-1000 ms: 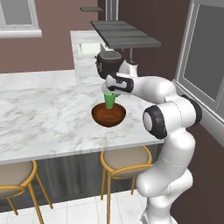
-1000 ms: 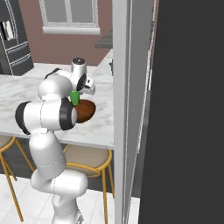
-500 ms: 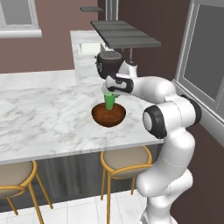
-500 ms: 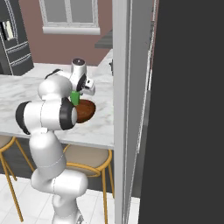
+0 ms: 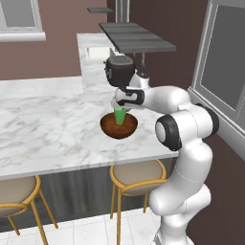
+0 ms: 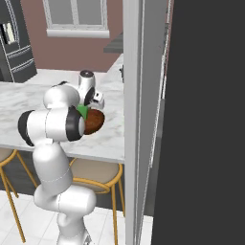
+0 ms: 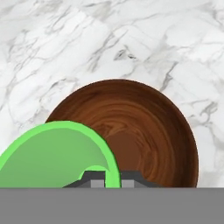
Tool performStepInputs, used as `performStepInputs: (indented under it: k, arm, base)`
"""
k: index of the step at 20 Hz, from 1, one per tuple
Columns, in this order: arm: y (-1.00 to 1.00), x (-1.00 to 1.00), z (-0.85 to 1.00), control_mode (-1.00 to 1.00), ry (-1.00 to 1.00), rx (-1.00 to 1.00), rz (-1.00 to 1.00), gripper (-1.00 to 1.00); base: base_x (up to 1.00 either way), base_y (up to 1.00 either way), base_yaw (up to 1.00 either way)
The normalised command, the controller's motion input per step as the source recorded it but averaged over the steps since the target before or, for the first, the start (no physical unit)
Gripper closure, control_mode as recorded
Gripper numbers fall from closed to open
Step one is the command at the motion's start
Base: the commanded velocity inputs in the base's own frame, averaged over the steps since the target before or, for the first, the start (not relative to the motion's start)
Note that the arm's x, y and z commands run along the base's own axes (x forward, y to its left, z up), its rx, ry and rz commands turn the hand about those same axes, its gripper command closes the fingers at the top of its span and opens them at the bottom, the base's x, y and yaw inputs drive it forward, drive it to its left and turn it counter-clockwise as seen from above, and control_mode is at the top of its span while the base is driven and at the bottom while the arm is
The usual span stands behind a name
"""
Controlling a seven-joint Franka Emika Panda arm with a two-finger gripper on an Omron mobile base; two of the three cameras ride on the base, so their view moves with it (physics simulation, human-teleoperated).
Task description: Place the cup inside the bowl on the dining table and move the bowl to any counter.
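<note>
step: lowering small bright green tapered cup (image 5: 119,115) into round dark reddish-brown wooden bowl (image 5: 119,126) | gripper (image 7: 112,176): pinching cup rim, one finger inside | relation: cup upright directly over bowl's hollow, bowl sitting on white marble dining table (image 5: 43,129) | next: releasing needed

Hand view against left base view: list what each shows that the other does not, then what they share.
Hand view alone: the inside of the green cup and the wood grain of the bowl's floor, with the pincer shut on the cup's rim. Left base view alone: the white arm, two stools under the dining table's edge, and a window. Both: cup over bowl on veined marble.
</note>
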Motion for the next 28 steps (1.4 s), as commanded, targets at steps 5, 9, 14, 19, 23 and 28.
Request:
performStepInputs:
  k: [5,9,14,19,23,28]
  arm:
    - [0.0,0.0,-0.38,-1.0,-0.05,0.0,0.0,1.0]
    - [0.0,0.0,-0.42,-1.0,-0.1,0.04,0.0,1.0]
    - [0.0,0.0,-0.31,-1.0,-0.11,0.02,0.0,1.0]
    - [0.0,0.0,-0.16,-1.0,-0.03,0.0,0.0,1.0]
    - [0.0,0.0,-0.02,-1.0,0.0,0.0,0.0,1.0]
    - [0.0,0.0,0.0,-1.0,0.0,0.0,0.0,1.0]
  base:
    - [0.0,0.0,0.0]
    - [0.0,0.0,0.0]
    - [0.0,0.0,0.0]
    - [0.0,0.0,0.0]
    - [0.0,0.0,0.0]
    - [0.0,0.0,0.0]
